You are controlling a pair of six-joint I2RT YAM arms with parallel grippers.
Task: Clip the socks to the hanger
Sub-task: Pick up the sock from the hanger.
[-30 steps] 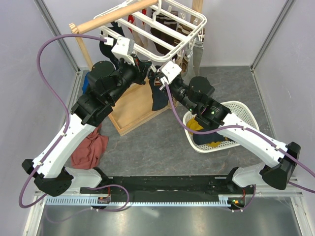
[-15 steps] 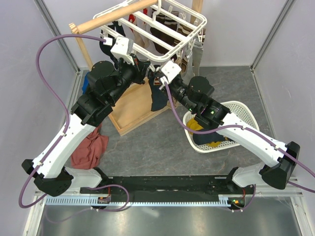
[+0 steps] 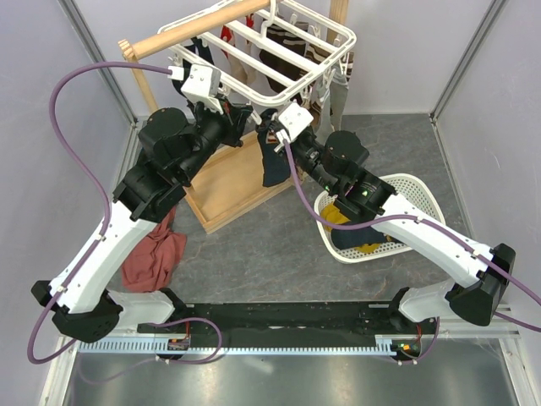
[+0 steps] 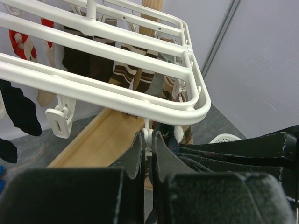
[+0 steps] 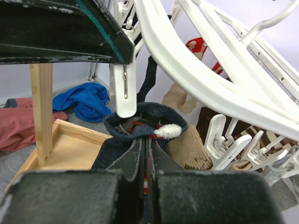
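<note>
The white hanger (image 3: 267, 100) hangs from a wooden pole at the back. My left gripper (image 3: 248, 118) (image 4: 148, 138) is shut on a small white clip peg (image 4: 148, 131) under the hanger's near corner rail (image 4: 140, 100). My right gripper (image 3: 269, 135) (image 5: 147, 142) is shut on the cuff of a dark navy sock (image 3: 272, 167) (image 5: 154, 115). The cuff is raised right beneath a white peg (image 5: 125, 88), and the sock's length hangs below. A mustard-yellow sock (image 3: 340, 216) lies in the basket.
A white mesh basket (image 3: 416, 191) sits on the floor at the right. The wooden stand base (image 3: 226, 184) is under the hanger. A red cloth (image 3: 154, 258) and a blue cloth (image 5: 81, 100) lie at the left. Brown striped and black socks hang from the far pegs.
My left arm has shifted a little to the left and back while keeping its grip under the rail. The right gripper has kept the navy sock at about the same height.
</note>
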